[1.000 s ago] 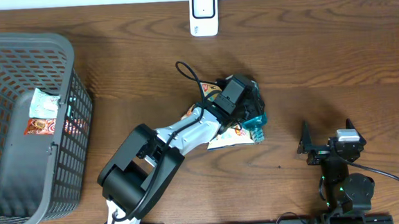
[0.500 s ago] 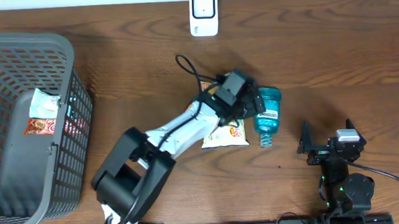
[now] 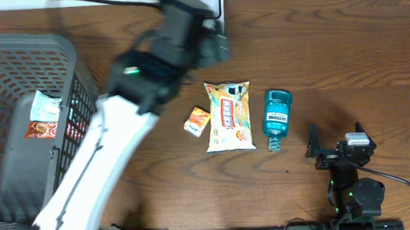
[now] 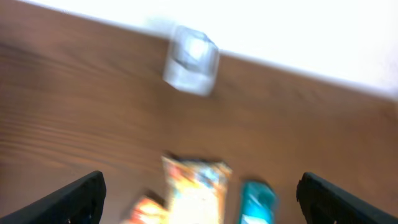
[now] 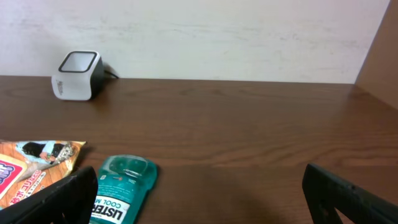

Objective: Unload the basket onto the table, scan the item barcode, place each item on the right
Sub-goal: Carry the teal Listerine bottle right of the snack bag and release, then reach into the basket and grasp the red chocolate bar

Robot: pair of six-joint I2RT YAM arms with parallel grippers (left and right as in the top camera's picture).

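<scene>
Right, my left claw (image 4: 199,184) hangs spread wide and empty over the far edge of the worktop (image 3: 344,56), close to the scanner (image 5: 76,74). The snack bag (image 3: 229,117) lies flat mid-worktop, with a small orange packet (image 3: 197,121) just beside it and a mouthwash bottle (image 3: 277,115) on its other side. My right claw (image 5: 200,175), also spread and empty, sits near the front edge. A basket (image 3: 17,192) stands at the left edge.

Evenly lit; left wrist view smeared, left arm (image 3: 96,146) blurred overhead.
</scene>
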